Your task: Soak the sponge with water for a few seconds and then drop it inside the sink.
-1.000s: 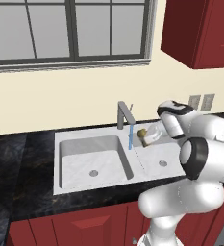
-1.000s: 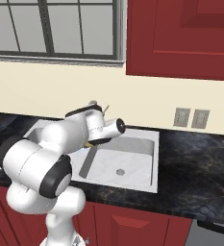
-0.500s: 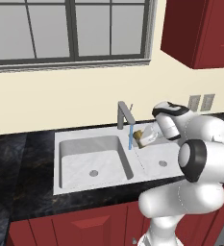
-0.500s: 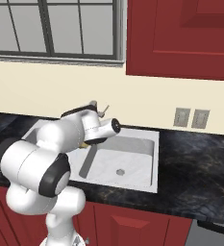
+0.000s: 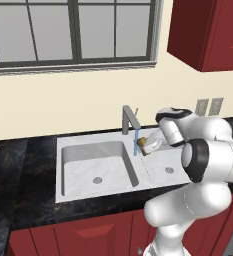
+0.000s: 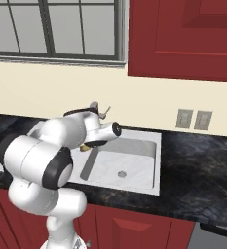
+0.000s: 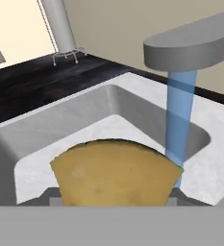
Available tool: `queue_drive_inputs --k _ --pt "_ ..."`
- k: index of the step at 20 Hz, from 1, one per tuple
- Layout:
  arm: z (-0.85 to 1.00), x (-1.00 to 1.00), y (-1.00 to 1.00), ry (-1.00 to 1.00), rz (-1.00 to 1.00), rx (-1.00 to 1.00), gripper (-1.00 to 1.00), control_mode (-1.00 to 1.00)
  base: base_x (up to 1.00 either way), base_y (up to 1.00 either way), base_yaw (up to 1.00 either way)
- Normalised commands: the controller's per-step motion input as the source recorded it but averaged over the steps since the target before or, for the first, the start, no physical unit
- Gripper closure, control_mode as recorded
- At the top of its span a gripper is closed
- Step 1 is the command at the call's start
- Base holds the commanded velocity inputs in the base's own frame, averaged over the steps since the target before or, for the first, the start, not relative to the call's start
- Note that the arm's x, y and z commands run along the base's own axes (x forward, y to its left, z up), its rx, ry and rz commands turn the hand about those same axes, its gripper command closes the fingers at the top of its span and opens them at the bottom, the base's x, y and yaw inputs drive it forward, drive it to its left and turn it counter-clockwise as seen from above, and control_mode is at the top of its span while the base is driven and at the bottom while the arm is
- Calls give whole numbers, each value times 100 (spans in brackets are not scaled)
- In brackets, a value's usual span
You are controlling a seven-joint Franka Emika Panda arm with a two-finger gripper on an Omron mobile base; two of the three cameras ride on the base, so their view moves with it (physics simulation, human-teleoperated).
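End effector (image 5: 150, 145) was closed down on the sponge (image 7: 114, 173), which sat between the fingertips and bulged up past them. Sponge was held up over the sink (image 5: 83, 187), just beside the water (image 7: 180, 113), its edge at or barely touching the stream; can't tell for sure if it was getting wet. Stream fell straight from the tap (image 5: 129, 119), near the divider between the two basins.

Judgement: sponge looked light and soft, would squash under grip, likely heavier and slicker once soaked. Take hold across the middle of the block; an edge grip could let it fold out.

Surroundings: pale marbled double basin set in a dark speckled counter (image 6: 202, 160), red cabinets (image 6: 183, 39) above and below, window (image 5: 73, 32) behind the tap, wall outlets (image 6: 193, 119) to the right.
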Motion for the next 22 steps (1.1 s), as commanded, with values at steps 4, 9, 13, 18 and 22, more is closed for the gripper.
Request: queue_drive_inputs --k 4,9,13,18,22 --pt "-14 17 0 0 0 0 100 -100 0 0 0" --pt "-11 13 0 1 0 0 100 -100 0 0 0" --pt "-8 14 0 0 0 0 100 -100 0 0 0" --pt "-3 20 0 0 0 0 100 -100 0 0 0" --pt "0 19 0 0 0 0 100 -100 0 0 0"
